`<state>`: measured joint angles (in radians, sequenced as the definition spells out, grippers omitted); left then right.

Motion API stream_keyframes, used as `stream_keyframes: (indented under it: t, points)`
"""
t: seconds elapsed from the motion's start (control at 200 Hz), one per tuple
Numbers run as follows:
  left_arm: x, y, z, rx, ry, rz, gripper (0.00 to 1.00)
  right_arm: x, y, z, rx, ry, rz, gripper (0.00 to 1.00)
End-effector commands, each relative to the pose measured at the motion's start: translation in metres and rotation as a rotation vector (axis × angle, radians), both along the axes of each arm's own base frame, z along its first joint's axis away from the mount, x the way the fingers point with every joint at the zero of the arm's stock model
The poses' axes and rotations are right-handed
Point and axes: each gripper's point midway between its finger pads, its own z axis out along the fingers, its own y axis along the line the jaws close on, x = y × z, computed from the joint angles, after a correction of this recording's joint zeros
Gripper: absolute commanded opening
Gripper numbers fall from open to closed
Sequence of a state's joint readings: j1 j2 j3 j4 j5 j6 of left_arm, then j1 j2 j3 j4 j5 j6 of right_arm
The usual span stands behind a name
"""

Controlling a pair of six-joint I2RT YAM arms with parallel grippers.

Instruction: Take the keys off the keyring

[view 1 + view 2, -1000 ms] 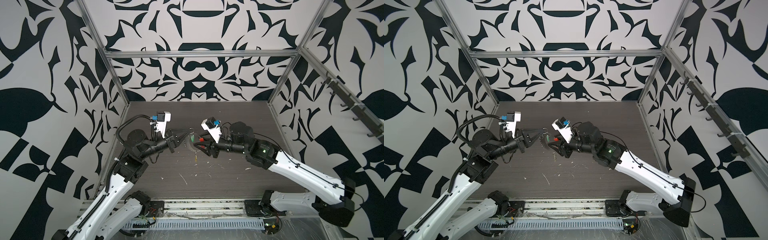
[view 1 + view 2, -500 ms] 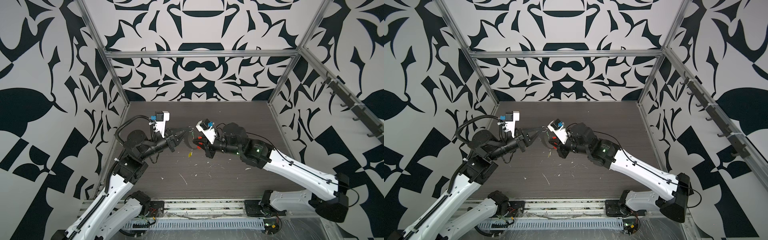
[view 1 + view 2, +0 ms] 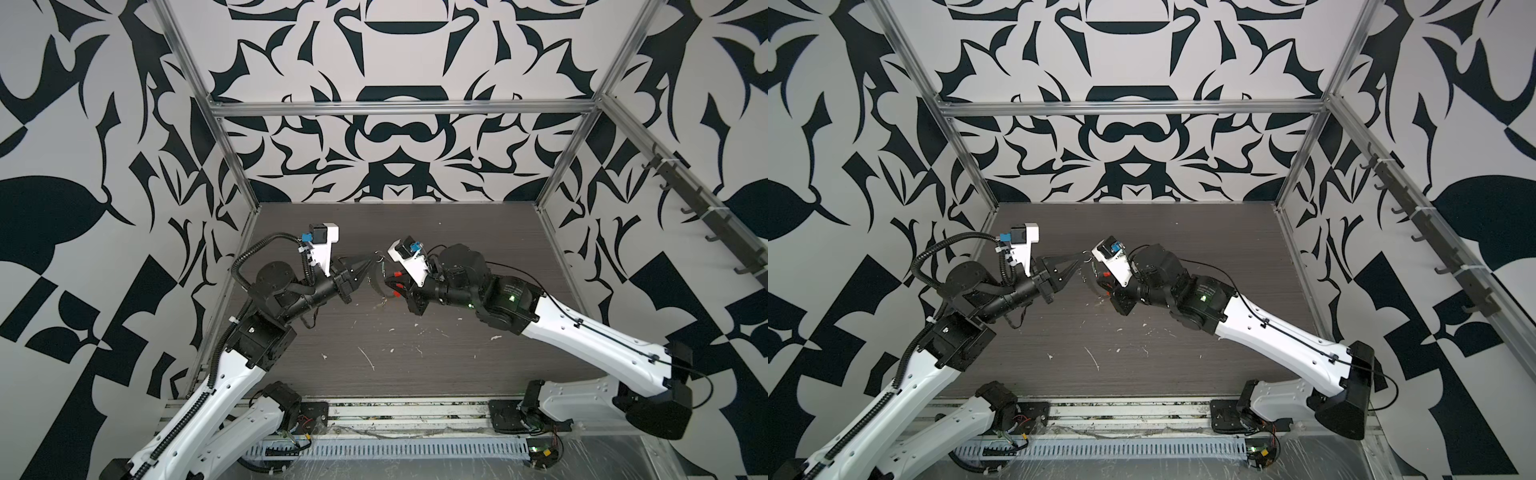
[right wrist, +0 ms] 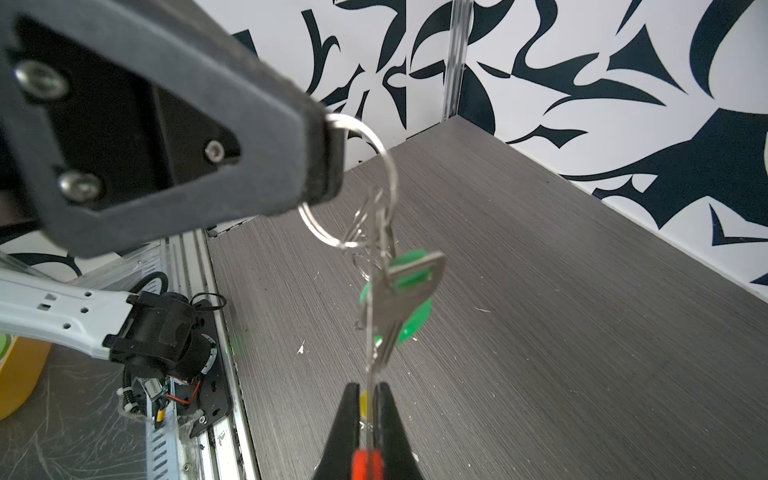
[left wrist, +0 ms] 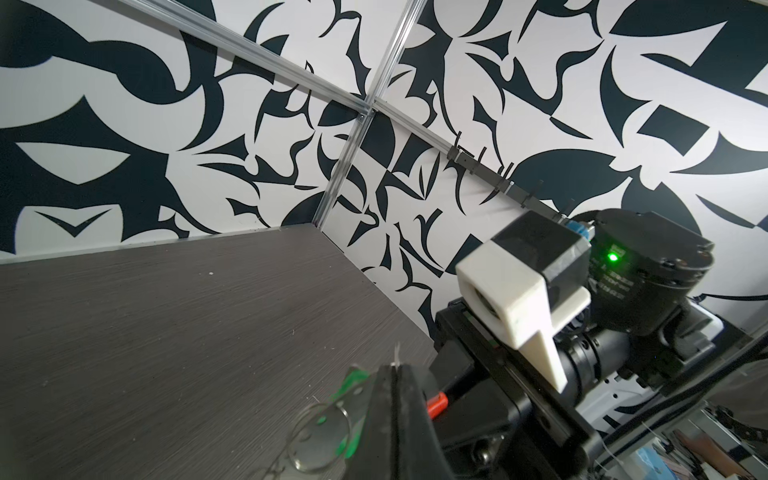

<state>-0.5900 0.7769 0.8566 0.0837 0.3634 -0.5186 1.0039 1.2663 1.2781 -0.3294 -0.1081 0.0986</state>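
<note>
Grained grey tabletop beneath round silver keyring and flat metal keys

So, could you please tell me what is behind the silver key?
A green tag sits behind the silver key hanging from the keyring, and the key covers its middle. A yellow bit peeks out at the right gripper, mostly hidden.

At ten o'clock the left end effector bites a silver ring. The keys hang from it, pinched at six o'clock by the right end effector.
</note>
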Motion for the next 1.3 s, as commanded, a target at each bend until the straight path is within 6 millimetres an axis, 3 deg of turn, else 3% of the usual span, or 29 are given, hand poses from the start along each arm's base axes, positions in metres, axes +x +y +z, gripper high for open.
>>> stream_keyframes:
  t: [0.0, 0.5, 0.685, 0.755, 0.94, 1.08, 1.295]
  points:
    - [0.002, 0.006, 0.001, 0.002, -0.037, 0.046, 0.00, 0.000, 0.002, 0.035, 0.072, -0.051, -0.018, 0.00]
    - [0.010, 0.003, -0.004, -0.014, -0.070, 0.077, 0.00, -0.009, 0.016, 0.042, 0.089, -0.055, -0.018, 0.00]
    - [0.005, 0.005, 0.006, -0.076, -0.134, 0.069, 0.00, -0.032, 0.027, 0.036, 0.091, -0.038, 0.125, 0.00]
    - [0.001, 0.004, 0.011, -0.111, -0.163, 0.048, 0.00, -0.037, 0.027, 0.033, 0.091, -0.037, 0.150, 0.04]
    - [-0.003, 0.001, 0.017, -0.162, -0.189, 0.010, 0.00, -0.049, 0.015, 0.030, 0.088, -0.073, 0.195, 0.33]
    - [-0.003, 0.001, 0.022, -0.197, -0.205, 0.004, 0.00, -0.048, -0.005, 0.021, 0.073, -0.118, 0.147, 0.36]
    - [-0.007, -0.001, 0.023, -0.198, -0.220, -0.016, 0.00, -0.034, -0.038, 0.034, 0.152, -0.188, 0.045, 0.39]
